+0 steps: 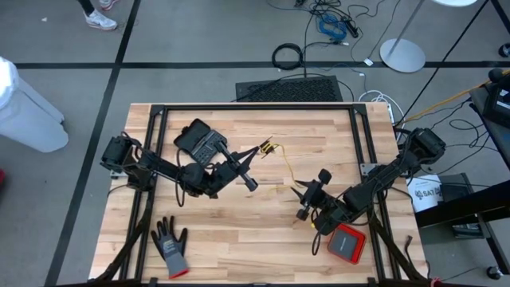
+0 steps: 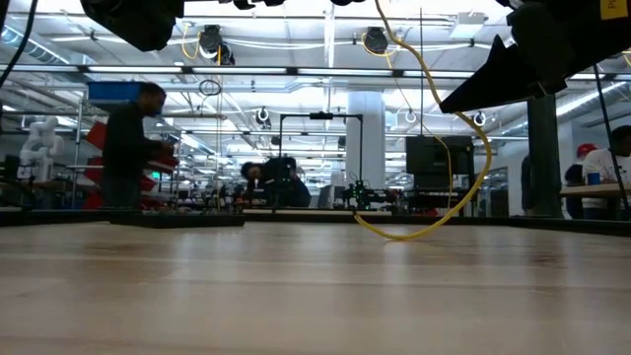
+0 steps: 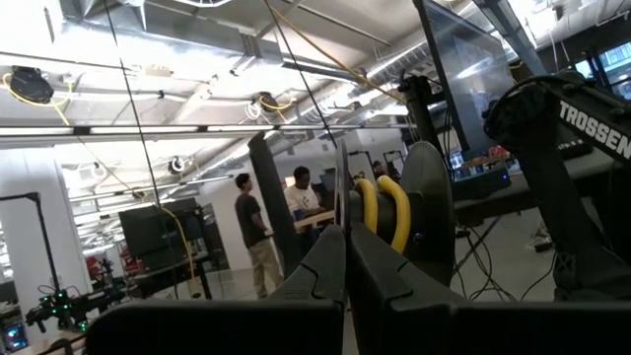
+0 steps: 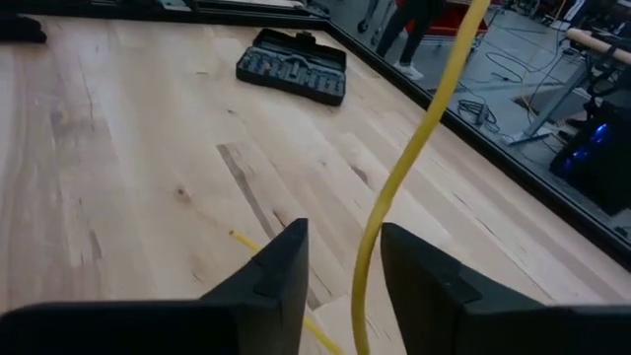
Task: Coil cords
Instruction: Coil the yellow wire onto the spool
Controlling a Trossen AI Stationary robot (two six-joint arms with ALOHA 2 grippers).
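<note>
- Across the wooden table (image 1: 239, 231), the yellow cord (image 1: 285, 169) runs from the left gripper to the right gripper near the middle.
- Left gripper (image 1: 267, 148): fingers (image 3: 325, 266) closed on the cord's coiled end, lifted.
- Right gripper (image 1: 303, 209): fingers (image 4: 281, 266) parted, the cord between them.
- Grey glove (image 1: 170, 245) lies at the near-left edge.

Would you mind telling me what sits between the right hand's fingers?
The yellow cord runs through the gap of the right hand; bare wooden table lies behind it. Its lower end is in view.
</note>
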